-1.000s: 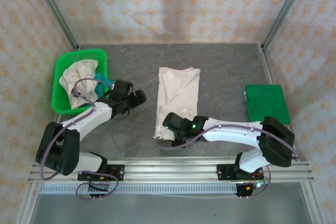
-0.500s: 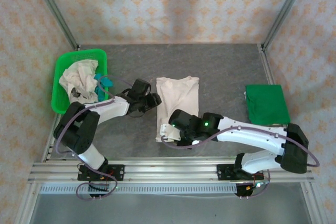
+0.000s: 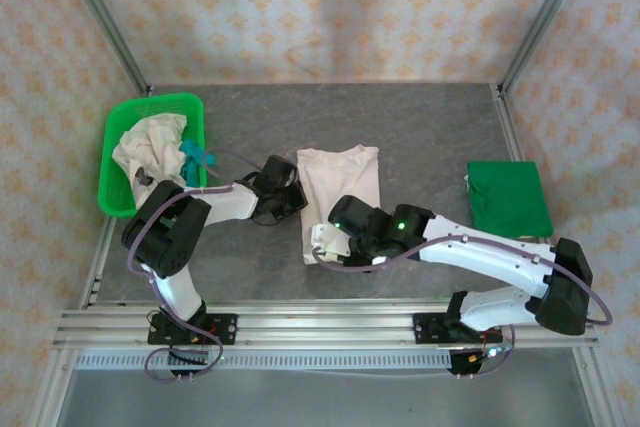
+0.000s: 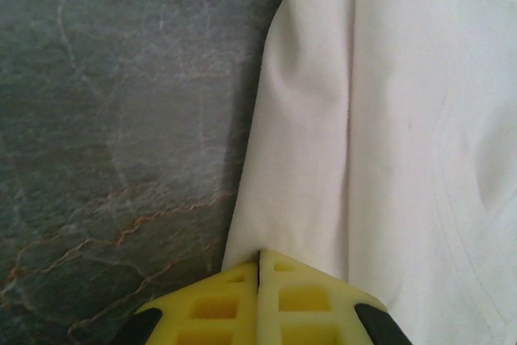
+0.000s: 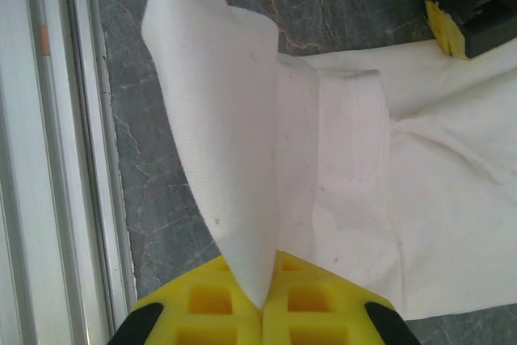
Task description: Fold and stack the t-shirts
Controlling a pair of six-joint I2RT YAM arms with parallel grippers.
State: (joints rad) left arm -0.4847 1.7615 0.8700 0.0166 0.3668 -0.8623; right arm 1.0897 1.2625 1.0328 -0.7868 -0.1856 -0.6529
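Top view: gray stone-look table (image 3: 420,137) is sitting inside patterned walls (image 3: 330,17); cream shirt (image 3: 345,182) is lying mid-table, between green basket (image 3: 115,197) and green mat (image 3: 508,197).
Left wrist: left claw (image 4: 260,268) is pinching the cream shirt's edge, fingers together.
Right wrist: right claw (image 5: 262,296) is clamping a raised corner of the cream shirt near the metal rail (image 5: 48,159).

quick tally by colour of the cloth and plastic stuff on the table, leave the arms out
cream: 2, the flat shirt on the table and the crumpled cloth in the basket
teal: 1, the teal cloth in the basket
green: 2, the basket and the mat
total: 5
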